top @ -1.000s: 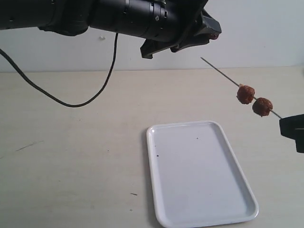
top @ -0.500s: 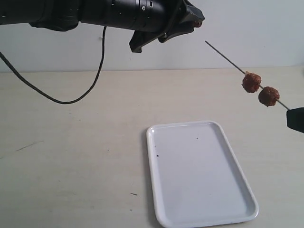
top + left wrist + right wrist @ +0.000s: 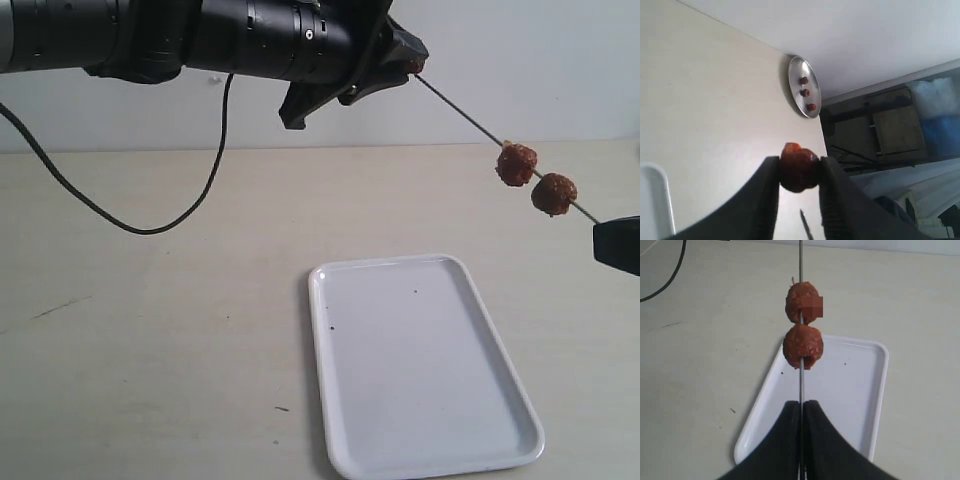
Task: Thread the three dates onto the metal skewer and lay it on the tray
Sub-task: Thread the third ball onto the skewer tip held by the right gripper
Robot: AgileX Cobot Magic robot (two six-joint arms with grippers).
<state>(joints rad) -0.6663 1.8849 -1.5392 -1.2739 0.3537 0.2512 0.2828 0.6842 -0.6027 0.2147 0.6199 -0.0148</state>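
Upper centre: the left gripper (image 3: pixel 408 62) pinches the third date (image 3: pixel 798 167) near the tip of the metal skewer (image 3: pixel 465 107). Right edge: the right gripper (image 3: pixel 617 243) clamps the skewer's base, two dates (image 3: pixel 517 164) threaded on it. The tray (image 3: pixel 420 400) lies at lower centre.

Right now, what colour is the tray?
The tray is white with a few dark specks; exterior view shows it best.

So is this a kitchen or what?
Probably a robot lab, not a kitchen: a plain pale table, a loose black cable hanging in the air, and a big black robot arm.
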